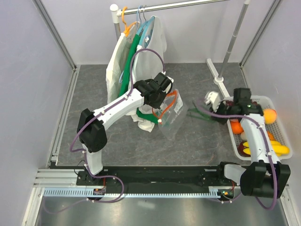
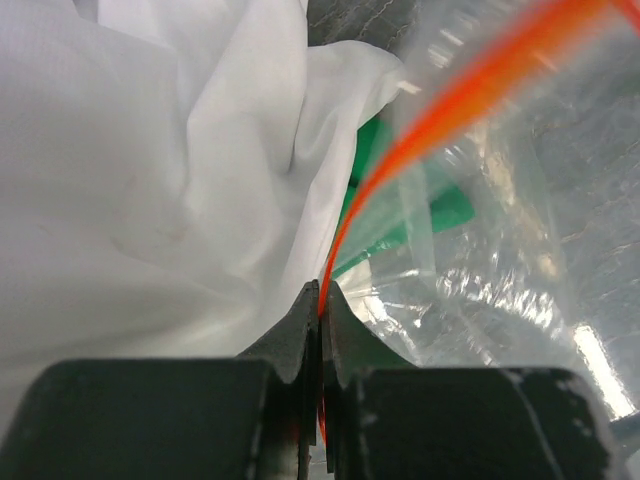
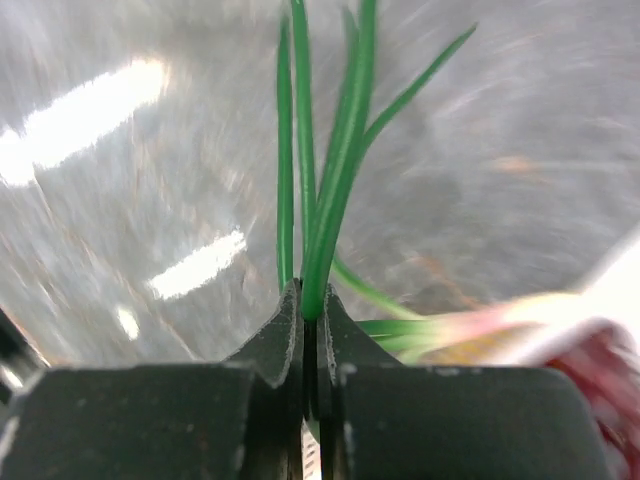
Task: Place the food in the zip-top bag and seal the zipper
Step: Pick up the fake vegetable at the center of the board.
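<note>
Two arm bases sit on a black strip at the bottom edge of the overhead view. Above them the dark grey table surface (image 1: 141, 150) lies open across the lower centre and the left side. It is bounded by a metal frame rail (image 1: 63, 117) at the left edge, with white walls all round.

At lower right a white slatted plastic basket (image 1: 263, 98) sits against the right wall. It holds yellow bananas (image 1: 278, 149), a round orange fruit (image 1: 270, 115) and other pieces, and the right arm crosses over it.

Just left of the basket, the right gripper (image 3: 310, 305) has its jaws pressed together on long green onions (image 3: 320, 180), whose leaves point left over bare table. A small white piece (image 1: 211, 99) is part of the gripper itself.

At centre, the left gripper (image 2: 320, 300) pinches the thin red-orange zipper (image 2: 470, 90) of a clear, floppy plastic zip-top bag (image 1: 170, 123), which hangs from it down to the table.

Directly behind the bag, white and green hanging garments (image 1: 120, 61) crowd the left arm. A metal clothes rail (image 1: 188, 4) crosses the top, and its slanted post (image 1: 231, 42) stands at upper right.
</note>
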`<state>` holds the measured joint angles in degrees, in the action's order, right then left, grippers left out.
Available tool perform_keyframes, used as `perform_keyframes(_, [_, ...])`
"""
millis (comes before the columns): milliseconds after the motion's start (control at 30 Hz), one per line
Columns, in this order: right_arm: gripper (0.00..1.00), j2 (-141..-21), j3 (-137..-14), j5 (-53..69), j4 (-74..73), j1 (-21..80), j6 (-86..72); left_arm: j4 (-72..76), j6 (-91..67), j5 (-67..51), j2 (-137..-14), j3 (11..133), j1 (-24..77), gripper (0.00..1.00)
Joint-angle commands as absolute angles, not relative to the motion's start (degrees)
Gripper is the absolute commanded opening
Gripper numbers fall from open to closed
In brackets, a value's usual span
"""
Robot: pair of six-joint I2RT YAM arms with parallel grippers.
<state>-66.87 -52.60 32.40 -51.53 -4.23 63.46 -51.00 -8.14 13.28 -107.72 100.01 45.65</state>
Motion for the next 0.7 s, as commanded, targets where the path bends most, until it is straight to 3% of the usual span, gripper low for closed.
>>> perform_keyframes(0, [0.0, -64.78, -63.62, 46.13, -56.95, -11.05, 41.51, -51.59, -11.77, 12.4, -106.17, 101.95, 45.0, 0.02])
perform_keyframes(200, [0.0, -62.5, -71.45, 57.28, -53.45, -19.24, 12.78, -52.2, -15.2, 11.78, -107.05, 102.65, 45.17, 0.02])
perform_keyframes(433, [0.0, -56.78, -71.29, 59.85, -28.89, -19.95, -18.6, -52.82, -18.02, 11.95, -105.82, 105.2, 45.35, 0.02])
perform_keyframes(667, [0.0, -55.37, -69.88, 55.73, -9.17, -19.95, -42.5, -53.96, -17.05, 0.38, -102.66, 109.68, 45.53, 0.02])
